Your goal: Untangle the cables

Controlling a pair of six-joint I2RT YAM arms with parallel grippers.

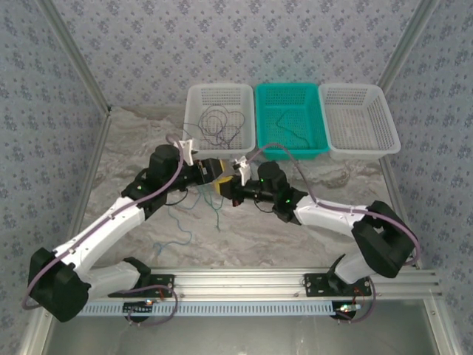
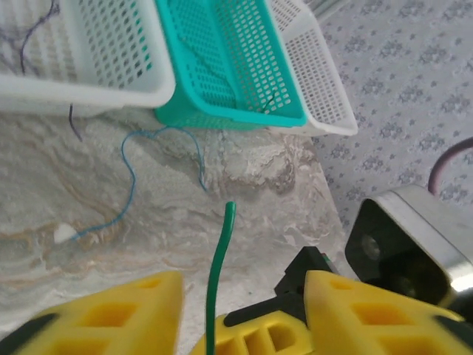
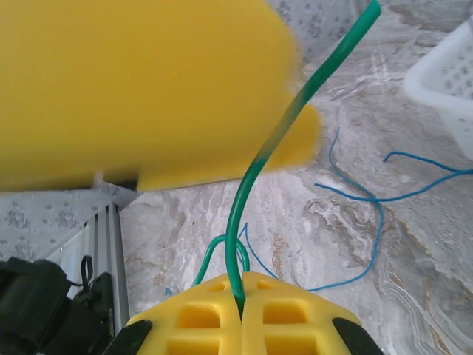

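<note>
imo the right claw (image 3: 241,290) is pinched tight on the green wire (image 3: 235,222) midway between the bench's side edges, and the left claw (image 2: 240,296) sits open around it, so I'd close left, then ease them apart slowly, clear of the blue wire (image 2: 131,181).

Green cable (image 3: 235,222): top end was cut by the upper edge of the right wrist view; bottom end was hidden in the closed seam of the right gripper (image 3: 242,296). Yellow mass (image 3: 140,89), left of the green cable: was blurred, outline unreadable. White basket (image 3: 451,66), right of the green cable: was cropped. Left gripper (image 2: 240,292), flanking the green cable: fingers ran off the lower edge.
</note>
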